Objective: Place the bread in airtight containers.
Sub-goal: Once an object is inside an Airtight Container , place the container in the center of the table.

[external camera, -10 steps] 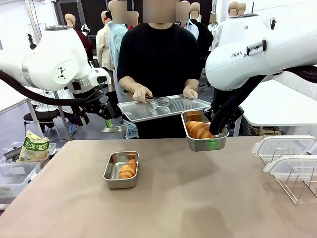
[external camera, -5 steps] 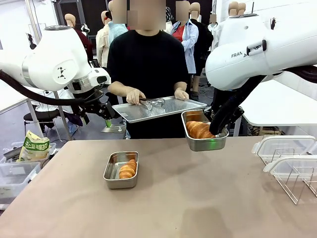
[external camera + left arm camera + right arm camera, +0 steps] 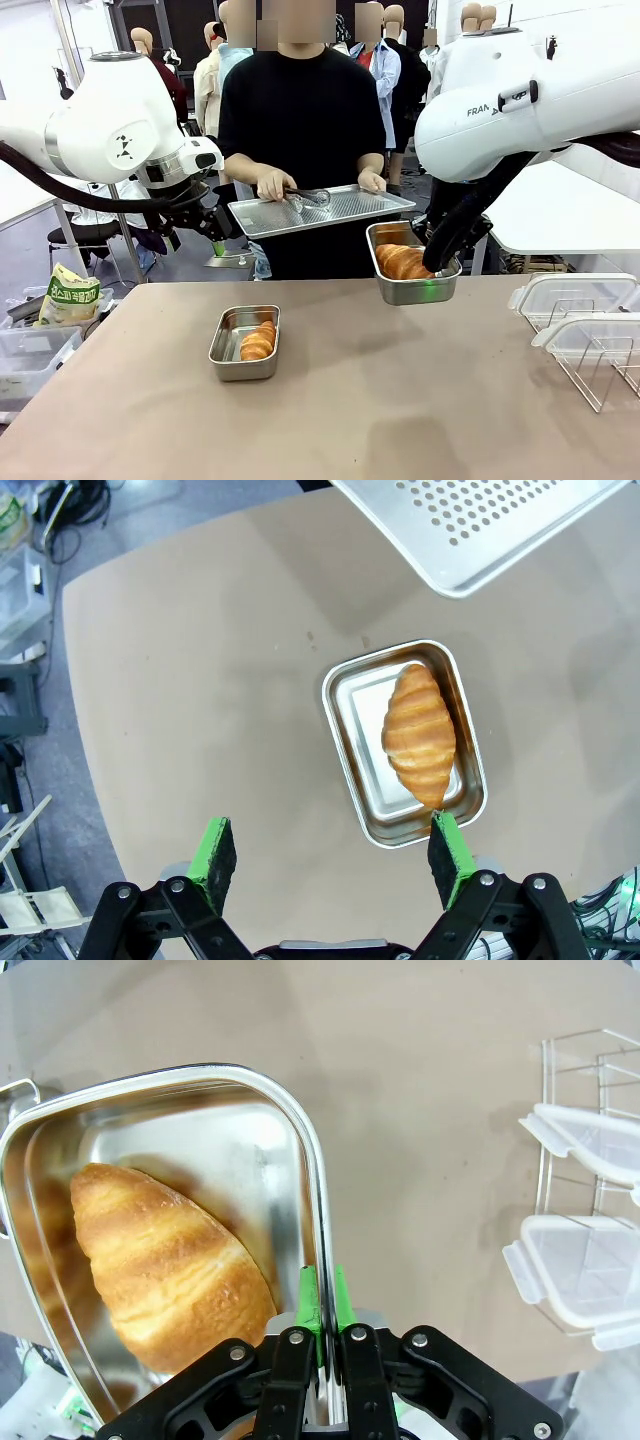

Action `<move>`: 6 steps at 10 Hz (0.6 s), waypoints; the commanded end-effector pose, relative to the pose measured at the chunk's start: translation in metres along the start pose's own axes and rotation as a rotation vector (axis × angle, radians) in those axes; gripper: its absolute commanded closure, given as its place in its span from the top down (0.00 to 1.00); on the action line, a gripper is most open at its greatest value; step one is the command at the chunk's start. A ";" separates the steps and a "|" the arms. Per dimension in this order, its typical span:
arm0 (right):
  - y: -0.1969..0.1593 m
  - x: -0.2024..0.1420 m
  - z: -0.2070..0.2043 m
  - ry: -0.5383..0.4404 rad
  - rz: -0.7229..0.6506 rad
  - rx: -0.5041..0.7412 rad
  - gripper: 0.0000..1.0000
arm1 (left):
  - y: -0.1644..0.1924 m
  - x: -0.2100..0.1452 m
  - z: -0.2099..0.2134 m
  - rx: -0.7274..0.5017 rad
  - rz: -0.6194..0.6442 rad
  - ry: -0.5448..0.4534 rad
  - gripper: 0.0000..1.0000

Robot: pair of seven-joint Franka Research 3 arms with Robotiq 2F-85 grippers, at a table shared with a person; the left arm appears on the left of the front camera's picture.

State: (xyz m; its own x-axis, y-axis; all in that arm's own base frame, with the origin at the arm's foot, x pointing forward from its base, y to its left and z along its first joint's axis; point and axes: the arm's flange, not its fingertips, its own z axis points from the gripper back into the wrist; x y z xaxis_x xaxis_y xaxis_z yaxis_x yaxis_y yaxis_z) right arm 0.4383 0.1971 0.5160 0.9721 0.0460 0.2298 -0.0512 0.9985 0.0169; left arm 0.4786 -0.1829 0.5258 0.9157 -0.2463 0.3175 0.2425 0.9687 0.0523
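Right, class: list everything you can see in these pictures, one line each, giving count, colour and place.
bread rolls: two, golden-orange, one in each tin
steel tins: two, silver, one on the table, one held above its far edge
perforated tray: one, silver, held by the person
tongs: one pair, metal, on the tray
clear plastic lids: two, clear, by the wire rack
wire rack: one, pale, table's right
snack bag: one, green and yellow, left of the table
table: one, tan
person: one, black top, far side
left hand: open, raised at the far left
right hand: shut on the held tin's rim
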 end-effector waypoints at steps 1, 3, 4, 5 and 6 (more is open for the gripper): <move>-0.005 0.003 -0.004 -0.009 -0.030 -0.029 0.00 | 0.002 -0.001 0.002 0.005 0.001 -0.002 1.00; -0.017 0.008 -0.021 -0.033 -0.060 -0.050 0.00 | 0.002 -0.001 0.002 0.005 0.001 -0.002 1.00; -0.025 0.011 -0.032 -0.033 -0.078 -0.032 0.00 | 0.002 -0.001 0.002 0.005 0.001 -0.002 1.00; -0.036 0.013 -0.046 -0.029 -0.090 0.000 0.00 | 0.002 -0.001 0.002 0.005 0.001 -0.002 1.00; -0.045 0.014 -0.062 -0.029 -0.097 0.016 0.00 | 0.002 -0.001 0.002 0.005 0.001 -0.002 1.00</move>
State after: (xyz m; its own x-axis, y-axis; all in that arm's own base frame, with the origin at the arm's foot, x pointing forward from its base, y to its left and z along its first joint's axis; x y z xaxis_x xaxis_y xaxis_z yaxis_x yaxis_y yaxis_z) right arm 0.4653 0.1585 0.4713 0.9722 -0.0343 0.2315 0.0302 0.9993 0.0213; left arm 0.4786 -0.1828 0.5259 0.9157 -0.2462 0.3177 0.2423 0.9688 0.0524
